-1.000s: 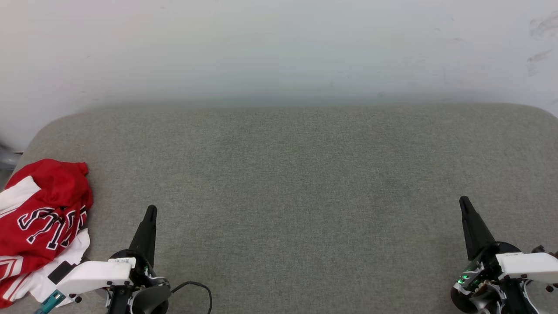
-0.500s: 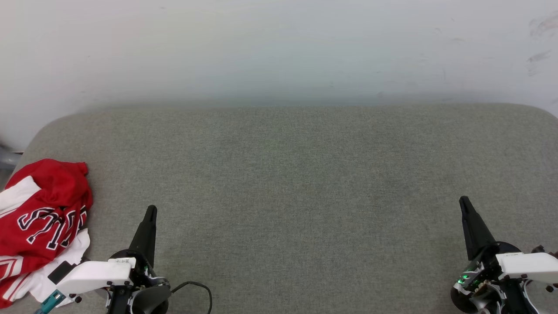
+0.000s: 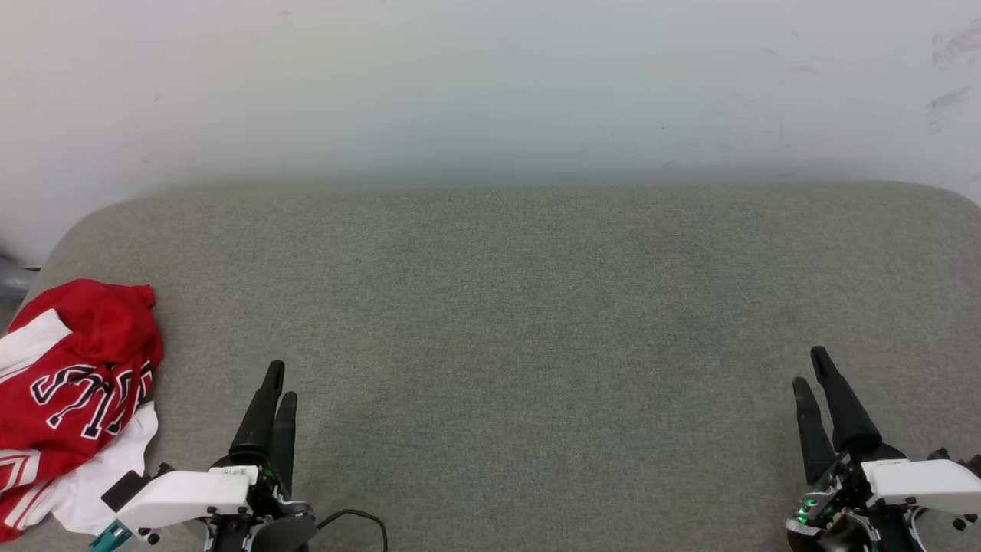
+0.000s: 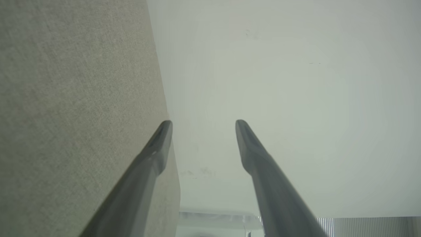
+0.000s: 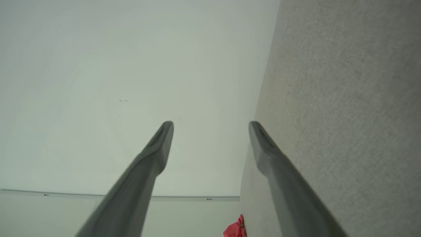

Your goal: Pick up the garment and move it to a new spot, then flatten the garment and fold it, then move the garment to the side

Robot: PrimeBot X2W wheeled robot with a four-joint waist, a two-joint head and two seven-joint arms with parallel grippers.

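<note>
The left gripper (image 3: 280,381) sits at the pad's front edge near the left corner, its two dark fingers (image 4: 263,171) parted with clear air between the tips and nothing in them. The right gripper (image 3: 809,368) is at the front edge near the right corner, released as well: its wrist view shows two tapered fingers (image 5: 148,164) spread apart around nothing. That makes two grippers, four fingers, each one long, smooth and narrowing to a rounded tip.

One garment (image 3: 69,383) lies crumpled in a heap at the pad's left edge, toward the front corner, left of the left gripper and clear of its fingers. It is red cloth with white sleeve panels, black letters outlined in white across wrinkled folds, too bunched to read, and striped trim at its lowest fold. A red scrap of it (image 5: 236,228) shows low in the right wrist view.

The one pad (image 3: 536,322) is grey woven fabric, flat, with rounded far corners. Behind it stands a plain white wall (image 3: 490,84), faintly scuffed at the upper right. One black cable (image 3: 356,517) loops beside the left gripper's base.
</note>
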